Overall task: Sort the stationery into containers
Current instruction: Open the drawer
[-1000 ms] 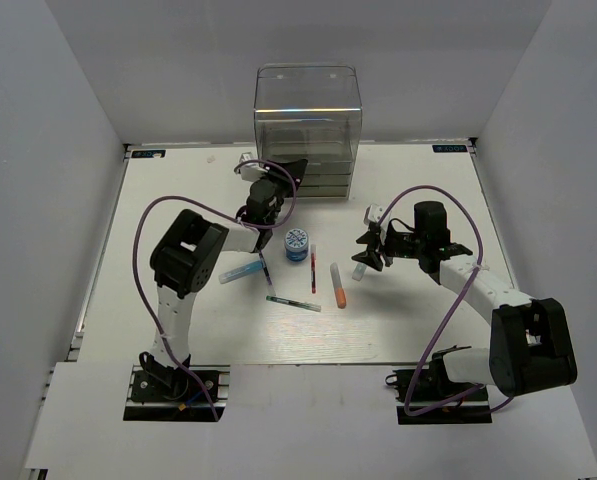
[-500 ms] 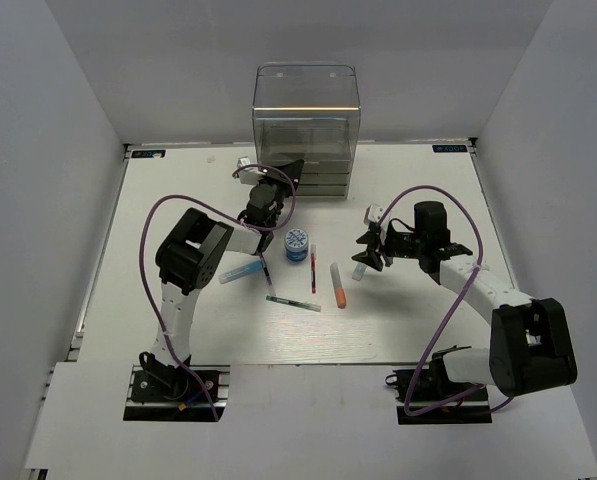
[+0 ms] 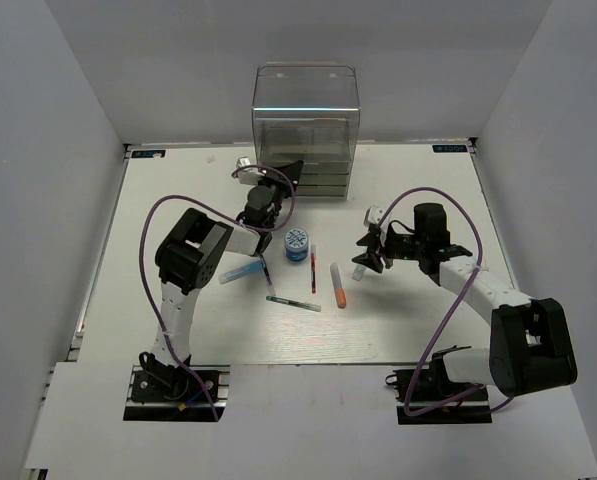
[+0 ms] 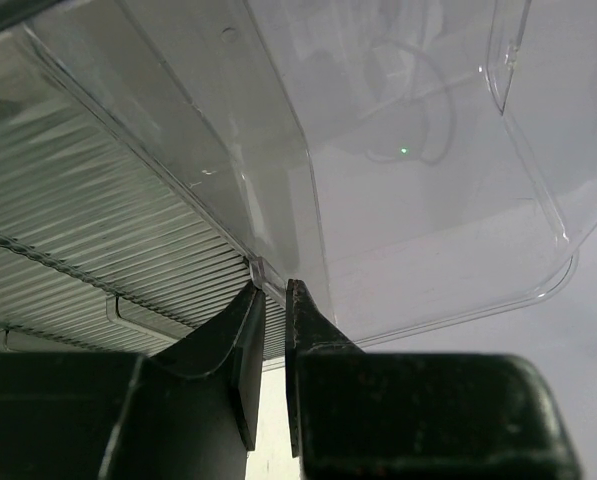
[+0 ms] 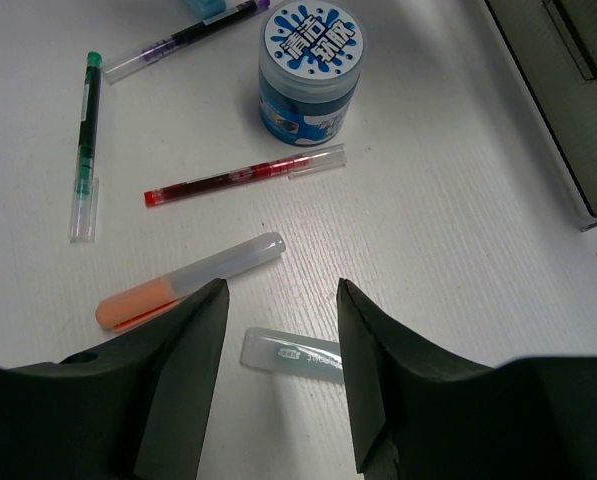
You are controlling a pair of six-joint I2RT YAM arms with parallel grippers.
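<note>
The clear organiser point(image 3: 307, 120) stands at the back, its clear lid point(image 4: 88, 230) filling much of the left wrist view. My left gripper point(image 3: 281, 172) is at the organiser's lower left front; its jaws are nearly together, pinching a clear plastic tab point(image 4: 265, 274). My right gripper point(image 5: 278, 300) is open and hangs over the pale-green marker point(image 5: 291, 353). Next to it lie the orange marker point(image 5: 188, 281), red pen point(image 5: 243, 175), jar point(image 5: 311, 60), green pen point(image 5: 86, 140) and dark pen point(image 5: 183, 38). The light-blue marker point(image 3: 240, 271) lies left of the dark pen.
The stationery lies in a loose cluster mid-table between the two arms point(image 3: 313, 270). White walls close in the table on three sides. Purple cables loop over both arms. The organiser's drawer corner point(image 5: 578, 120) shows at the right of the right wrist view.
My left gripper has nearly closed. The right gripper and the stationery have not visibly moved.
</note>
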